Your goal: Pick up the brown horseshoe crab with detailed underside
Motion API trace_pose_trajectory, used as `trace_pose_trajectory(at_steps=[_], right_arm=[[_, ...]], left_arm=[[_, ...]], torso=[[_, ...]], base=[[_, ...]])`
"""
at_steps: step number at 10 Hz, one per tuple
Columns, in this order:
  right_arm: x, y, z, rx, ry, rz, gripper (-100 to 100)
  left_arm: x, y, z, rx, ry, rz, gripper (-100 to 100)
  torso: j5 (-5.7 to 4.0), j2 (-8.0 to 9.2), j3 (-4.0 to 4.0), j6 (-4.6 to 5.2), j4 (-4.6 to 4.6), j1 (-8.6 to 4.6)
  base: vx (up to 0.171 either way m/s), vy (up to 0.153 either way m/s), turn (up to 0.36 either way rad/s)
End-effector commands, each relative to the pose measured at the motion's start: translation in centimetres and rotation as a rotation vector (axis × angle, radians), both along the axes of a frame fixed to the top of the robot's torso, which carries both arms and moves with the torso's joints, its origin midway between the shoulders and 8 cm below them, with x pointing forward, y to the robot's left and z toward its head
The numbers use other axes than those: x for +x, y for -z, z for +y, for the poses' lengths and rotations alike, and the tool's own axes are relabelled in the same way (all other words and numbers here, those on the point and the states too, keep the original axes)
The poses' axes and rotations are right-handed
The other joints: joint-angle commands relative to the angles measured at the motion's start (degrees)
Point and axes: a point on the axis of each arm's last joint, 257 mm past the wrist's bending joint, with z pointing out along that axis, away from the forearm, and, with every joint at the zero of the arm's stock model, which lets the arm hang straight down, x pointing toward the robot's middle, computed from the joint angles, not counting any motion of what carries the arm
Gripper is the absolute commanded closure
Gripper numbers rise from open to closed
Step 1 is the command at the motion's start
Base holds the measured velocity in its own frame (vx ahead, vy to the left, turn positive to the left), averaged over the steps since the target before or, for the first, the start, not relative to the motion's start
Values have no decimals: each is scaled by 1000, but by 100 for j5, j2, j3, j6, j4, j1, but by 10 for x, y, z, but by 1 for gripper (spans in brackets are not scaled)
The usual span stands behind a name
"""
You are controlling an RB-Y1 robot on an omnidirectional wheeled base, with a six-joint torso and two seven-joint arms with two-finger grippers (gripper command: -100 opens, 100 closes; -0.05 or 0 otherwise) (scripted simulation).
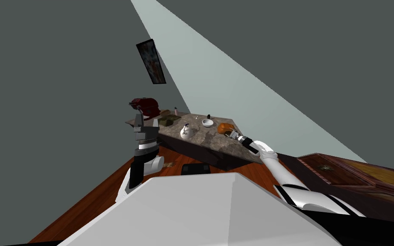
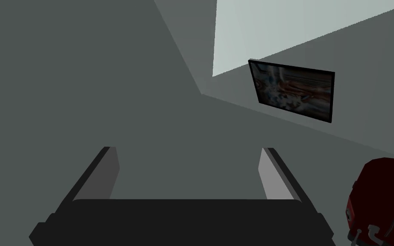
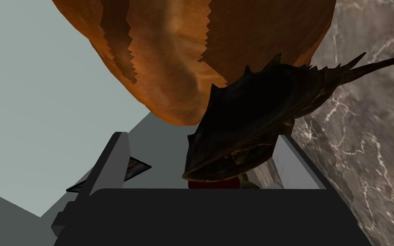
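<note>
We are at the grab step. Our right hand (image 3: 202,141) is at the brown horseshoe crab (image 3: 179,55), but the grab is not yet made. The crab lies on the stone-patterned tabletop (image 3: 367,141), close to the end where our right arm reaches in, with a white bowl (image 1: 207,123) near it. Up close we see a big orange-brown thing like a pumpkin. Beside it is the dark spiky crab, which ends in a long thin tail. The right hand is spread wide, and the crab sits between its two fingers (image 3: 116,164). The crab is much nearer to one finger than to the other, and we cannot tell if it touches that finger. There is a clear gap on the other side, so nothing is pinched. Our left hand (image 2: 189,164) is held up by the left end of the tabletop, beside a dark red bag (image 2: 384,200). It is spread too and holds nothing. We think the next move is to bring the right fingers together on the crab. This should be slow, since the crab is thin and spiky and could slip. It may help to slide the hand a little sideways first, so the crab sits in the middle. After a firm pinch, the hand has to go straight up to lift the crab.
</note>
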Motion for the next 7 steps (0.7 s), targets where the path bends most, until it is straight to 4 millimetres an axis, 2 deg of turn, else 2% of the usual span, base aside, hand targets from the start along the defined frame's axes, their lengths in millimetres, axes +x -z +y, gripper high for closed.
trace_pose_trajectory(at_steps=[1, 2, 3, 7], right_arm=[[-5, -5, -7, -7, 0, -19, -100], [-4, -3, -6, -3, 1, -11, -100], [-4, -3, -6, -6, -1, -13, 100], [-5, -2, -6, -4, 0, -10, 100]], left_arm=[[0, 0, 0, 0, 0, 0, 0], [0, 0, 0, 0, 0, 0, 0], [0, 0, 0, 0, 0, 0, 0], [0, 0, 0, 0, 0, 0, 0]], torso=[[0, 0, 0, 0, 0, 0], [2, 0, 0, -1, 1, 4], [0, 2, 1, -1, 1, -6], [0, 6, 6, -4, 6, -17]], base=[[13, 62, 54], [5, 23, 3], [-2, 7, 0], [0, 0, 0]])
